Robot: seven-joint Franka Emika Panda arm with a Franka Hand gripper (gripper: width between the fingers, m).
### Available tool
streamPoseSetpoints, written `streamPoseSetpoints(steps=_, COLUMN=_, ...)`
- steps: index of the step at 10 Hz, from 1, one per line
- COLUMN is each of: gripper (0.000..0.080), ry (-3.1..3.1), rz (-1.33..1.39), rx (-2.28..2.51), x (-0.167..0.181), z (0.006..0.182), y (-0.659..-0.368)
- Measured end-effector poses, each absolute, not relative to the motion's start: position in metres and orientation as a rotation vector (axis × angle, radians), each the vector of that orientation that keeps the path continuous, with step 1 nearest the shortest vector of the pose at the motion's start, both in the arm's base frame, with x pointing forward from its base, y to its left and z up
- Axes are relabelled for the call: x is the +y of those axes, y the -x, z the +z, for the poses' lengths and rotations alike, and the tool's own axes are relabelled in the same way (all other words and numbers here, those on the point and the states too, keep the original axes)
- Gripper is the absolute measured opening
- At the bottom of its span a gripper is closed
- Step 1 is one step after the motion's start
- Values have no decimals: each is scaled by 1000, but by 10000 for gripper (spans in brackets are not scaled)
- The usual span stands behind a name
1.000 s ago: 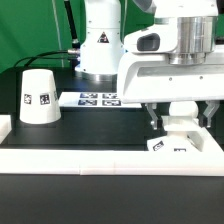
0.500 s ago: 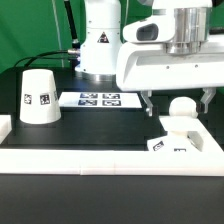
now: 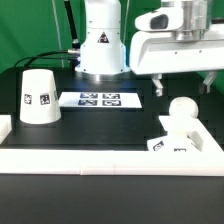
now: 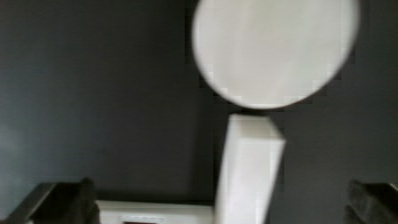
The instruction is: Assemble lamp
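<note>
The white ball bulb point(image 3: 181, 109) stands upright on the small blocky base point(image 3: 172, 143) with its tags, at the exterior view's right, against the white wall. My gripper point(image 3: 181, 87) hangs open and empty behind the bulb, its dark fingers point(image 3: 155, 88) spread wider than it and touching nothing. The cup-like shade point(image 3: 38, 97) stands mouth down at the exterior view's left, far from the gripper. In the wrist view the bulb point(image 4: 267, 50) is a white oval beyond my gripper point(image 4: 217, 205), with the dark fingertips point(image 4: 63, 200) at the frame's corners.
The marker board point(image 3: 100, 99) lies flat behind the middle, in front of the arm's pedestal point(image 3: 100, 55). A raised white wall point(image 3: 70, 155) runs along the front and the exterior view's right of the black mat. A white strip point(image 4: 249, 170) crosses the wrist view.
My gripper has moved back from around the bulb and base to behind the bulb. The bulb and base stay in place, now uncovered.
</note>
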State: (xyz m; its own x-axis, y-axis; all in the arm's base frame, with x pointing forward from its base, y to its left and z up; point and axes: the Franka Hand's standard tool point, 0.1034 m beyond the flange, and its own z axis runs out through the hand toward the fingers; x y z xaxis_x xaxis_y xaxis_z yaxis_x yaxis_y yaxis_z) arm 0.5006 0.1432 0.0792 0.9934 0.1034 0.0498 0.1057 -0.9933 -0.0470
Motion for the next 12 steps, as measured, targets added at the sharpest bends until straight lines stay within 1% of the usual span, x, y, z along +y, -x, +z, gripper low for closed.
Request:
streamPoseSetpoints(steps=3, gripper=699, ry=3083, rz=-72, rx=-168, x=162, z=79, y=-495)
streamPoseSetpoints(steps=7, gripper=699, ry=3090, rz=-22, rx=-186, x=163, z=77, y=-489)
streamPoseSetpoints(steps=8, gripper=699, ry=3098, rz=37, rx=-190, x=162, z=76, y=-487)
streamPoseSetpoints(steps=9, gripper=699, ry=3111, rz=170, rx=-197, x=159, z=76, y=-481)
streamPoseSetpoints(steps=11, gripper=699, ry=3115, rz=382, rx=-195, x=158, z=76, y=-485)
streamPoseSetpoints(steps=12, gripper=699, ry=3100, rz=467, rx=-226, x=159, z=72, y=-485)
